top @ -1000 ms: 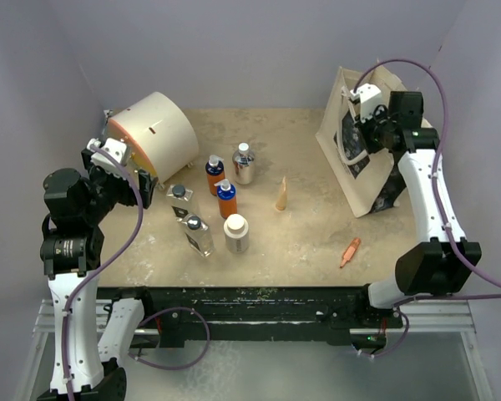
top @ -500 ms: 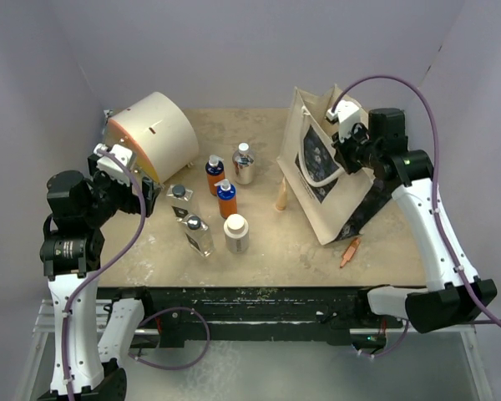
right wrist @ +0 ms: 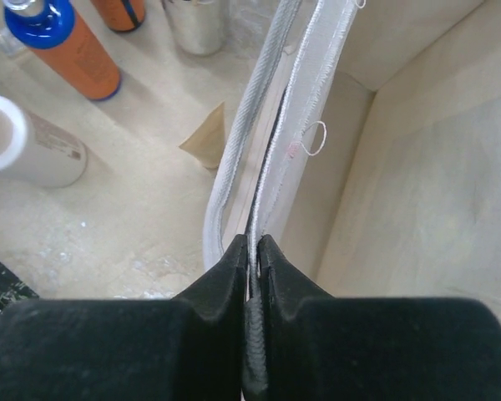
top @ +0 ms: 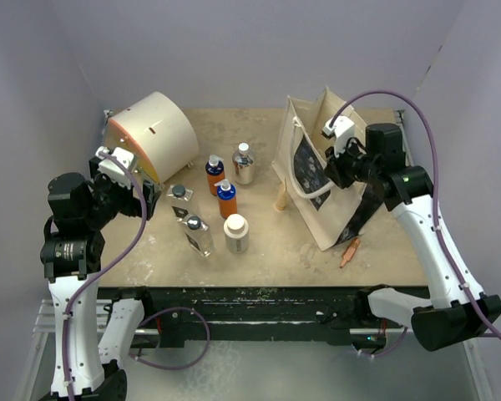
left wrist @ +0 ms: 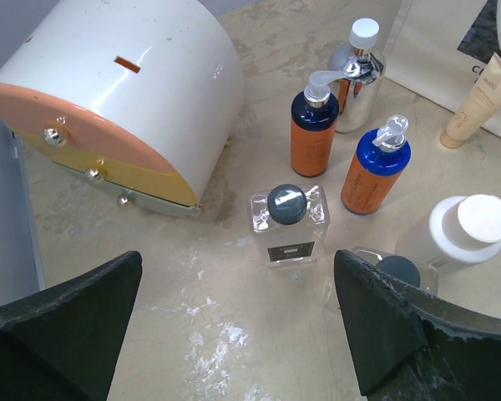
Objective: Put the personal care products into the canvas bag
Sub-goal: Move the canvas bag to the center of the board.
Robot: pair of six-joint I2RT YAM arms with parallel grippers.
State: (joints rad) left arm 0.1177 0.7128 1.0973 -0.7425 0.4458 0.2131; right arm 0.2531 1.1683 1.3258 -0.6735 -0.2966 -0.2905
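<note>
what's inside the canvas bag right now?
Only bare canvas shows inside the canvas bag; its bottom is hidden behind the right claw pinching its top edge. All six bottles stand outside it.

A robotics lab test cell: plain lavender panels (top: 234,50) box in a scuffed beige desk (top: 267,242), with a left arm (top: 67,242) and right arm (top: 430,225) bolted to a black rail (top: 259,305) at its near edge.

"Where are the products?"

"Clustered upright, left of centre: orange bottles (top: 215,174) with blue caps, silver bottle (top: 243,164) behind, clear bottles (top: 180,200) further left, cream-white bottle (top: 236,233) nearest."

"And the canvas bag (top: 317,213)?"

"Right of them, beige, standing open and tilted, with its dark printed panel facing them."
</note>
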